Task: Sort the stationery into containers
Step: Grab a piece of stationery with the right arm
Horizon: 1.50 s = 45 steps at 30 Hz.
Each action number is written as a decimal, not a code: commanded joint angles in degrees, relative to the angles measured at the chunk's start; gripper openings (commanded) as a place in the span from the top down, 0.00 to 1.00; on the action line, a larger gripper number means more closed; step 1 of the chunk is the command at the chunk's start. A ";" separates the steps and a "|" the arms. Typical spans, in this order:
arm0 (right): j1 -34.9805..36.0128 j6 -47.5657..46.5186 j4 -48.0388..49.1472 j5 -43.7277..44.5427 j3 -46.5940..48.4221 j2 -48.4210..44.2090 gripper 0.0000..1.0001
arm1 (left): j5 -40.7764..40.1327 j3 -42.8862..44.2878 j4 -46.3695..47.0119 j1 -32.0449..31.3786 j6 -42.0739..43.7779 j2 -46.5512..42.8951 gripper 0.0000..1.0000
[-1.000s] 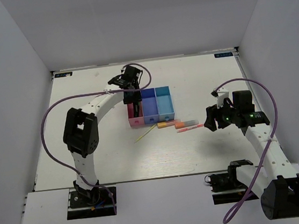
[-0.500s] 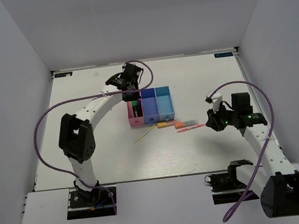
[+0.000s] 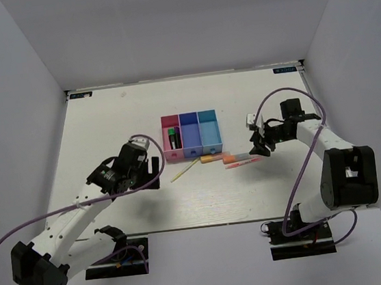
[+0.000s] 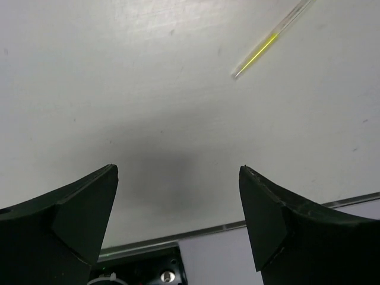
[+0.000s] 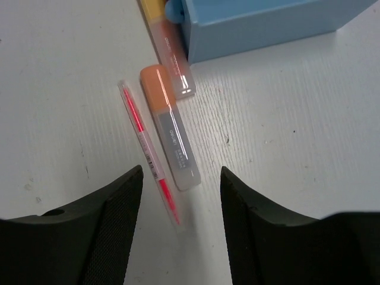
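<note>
Three joined containers stand mid-table: pink [image 3: 169,152], dark blue-purple [image 3: 189,134] and light blue [image 3: 210,132]. A black marker with a green cap [image 3: 174,137] lies in the pink one. Two orange highlighters [image 3: 211,158] [image 3: 237,158], a thin pink-red pen [image 3: 242,163] and a yellow-green stick [image 3: 184,171] lie on the table in front of the bins. My right gripper [image 5: 181,178] is open just over the near ends of one highlighter [image 5: 169,133] and the pen [image 5: 148,151]. My left gripper [image 4: 178,172] is open and empty, left of the stick [image 4: 267,44].
The second highlighter [image 5: 169,50] lies against the light blue bin's corner [image 5: 267,24]. White walls enclose the table on three sides. The left arm [image 3: 81,210] stretches over the near-left part of the table, and the table's front edge [image 4: 208,228] shows under its jaws.
My left arm has swung from the pink bin back to the near-left of the table, leaving the marker in that bin. My right gripper has moved up to the highlighter and pen.
</note>
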 commanded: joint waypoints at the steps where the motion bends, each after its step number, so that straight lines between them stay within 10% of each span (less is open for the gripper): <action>1: 0.31 -4.00 -0.37 -5.56 1.27 -0.31 0.42 | 0.95 -4.29 0.06 0.27 0.72 -4.57 0.07; 33: 8.39 -19.55 -1.59 12.63 4.97 17.53 0.44 | 0.60 -8.43 -0.99 0.62 2.31 -9.59 0.07; 45: 9.10 -27.19 -10.46 19.50 1.89 13.33 1.00 | 0.07 -8.78 -0.82 0.62 2.39 -10.38 0.07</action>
